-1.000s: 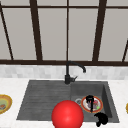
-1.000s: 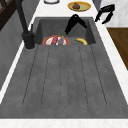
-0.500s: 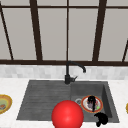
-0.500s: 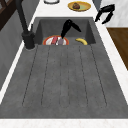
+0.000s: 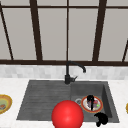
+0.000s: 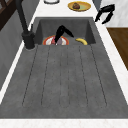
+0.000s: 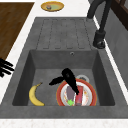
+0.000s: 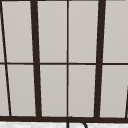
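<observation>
In the sink (image 7: 25, 75) basin, the left robot hand (image 7: 68, 77) reaches down onto the red-rimmed plate (image 7: 60, 96), fingers straight, seemingly touching the food on it. A banana (image 7: 33, 96) lies beside the plate. Grasping the plate would call for curling fingers round its rim. The right robot hand (image 6: 105, 12) hovers open at the worktop (image 5: 120, 87) edge.

Left robot hand (image 5: 90, 100) over red-rimmed plate (image 5: 85, 105) in sink (image 5: 45, 96); right robot hand (image 5: 101, 118) near plate; red ball (image 5: 67, 115) left of plate.

Open drainboard (image 6: 65, 75) left of the basin — faucet (image 6: 26, 30) at the back, banana (image 7: 35, 95) beside the plate (image 7: 86, 96).
</observation>
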You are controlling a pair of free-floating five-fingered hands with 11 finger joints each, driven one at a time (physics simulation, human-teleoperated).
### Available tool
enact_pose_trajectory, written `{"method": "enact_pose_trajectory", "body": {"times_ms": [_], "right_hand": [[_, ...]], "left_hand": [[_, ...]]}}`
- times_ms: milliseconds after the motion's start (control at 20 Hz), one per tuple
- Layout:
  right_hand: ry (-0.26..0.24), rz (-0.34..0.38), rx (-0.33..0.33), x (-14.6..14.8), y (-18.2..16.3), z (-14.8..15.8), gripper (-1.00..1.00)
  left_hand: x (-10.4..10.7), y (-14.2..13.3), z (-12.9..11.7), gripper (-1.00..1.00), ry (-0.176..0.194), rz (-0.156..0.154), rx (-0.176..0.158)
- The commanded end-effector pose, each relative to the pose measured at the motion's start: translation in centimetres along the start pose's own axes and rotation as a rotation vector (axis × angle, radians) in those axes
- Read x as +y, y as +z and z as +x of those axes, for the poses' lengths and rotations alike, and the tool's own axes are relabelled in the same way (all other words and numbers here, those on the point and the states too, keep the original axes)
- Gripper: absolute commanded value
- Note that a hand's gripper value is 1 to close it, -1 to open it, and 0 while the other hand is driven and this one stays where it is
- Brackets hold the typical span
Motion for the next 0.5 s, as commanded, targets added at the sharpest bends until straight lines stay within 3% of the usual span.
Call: {"method": "enact_pose_trajectory", "body": {"times_ms": [0, 100, 250, 350, 450], "right_hand": [[0.0, 0.0, 0.0, 0.0, 0.0, 0.0, 0.0], [0.0, 0.0, 0.0, 0.0, 0.0, 0.0, 0.0], [0.0, 0.0, 0.0, 0.0, 0.0, 0.0, 0.0], [0.0, 0.0, 0.0, 0.0, 0.0, 0.0, 0.0], [0.0, 0.0, 0.0, 0.0, 0.0, 0.0, 0.0]], "left_hand": [[0.0, 0.2, -3.8, -1.0, -0.017, -0.051, -0.032], [-1.5, -1.3, -3.2, -1.0, -0.016, -0.072, -0.011], [-2.2, -2.2, -2.9, -1.0, -0.005, -0.059, 0.014], [-3.0, -3.1, -2.9, -1.0, -0.031, -0.051, 0.047], [-3.2, -3.4, -3.0, -1.0, -0.073, -0.022, 0.102]]}}
